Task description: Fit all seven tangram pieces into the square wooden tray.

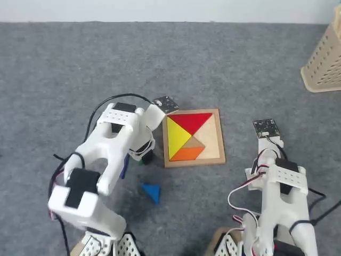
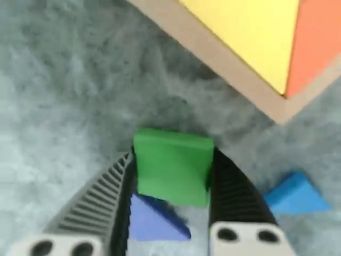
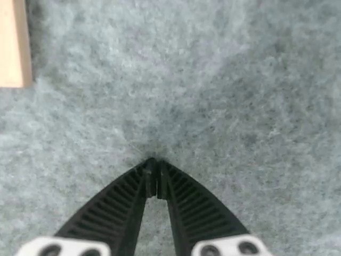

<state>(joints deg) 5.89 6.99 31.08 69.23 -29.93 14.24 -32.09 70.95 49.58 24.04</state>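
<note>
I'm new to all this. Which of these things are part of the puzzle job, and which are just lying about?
Part of the job:
wooden tray
red triangle, yellow triangle and orange piece inside it
green piece, held by the left end effector
blue triangle and purple piece on the carpet

Lying about:
pale perforated stand

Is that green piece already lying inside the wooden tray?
No, the left gripper holds the green piece beside the wooden tray, outside its rim.
</note>
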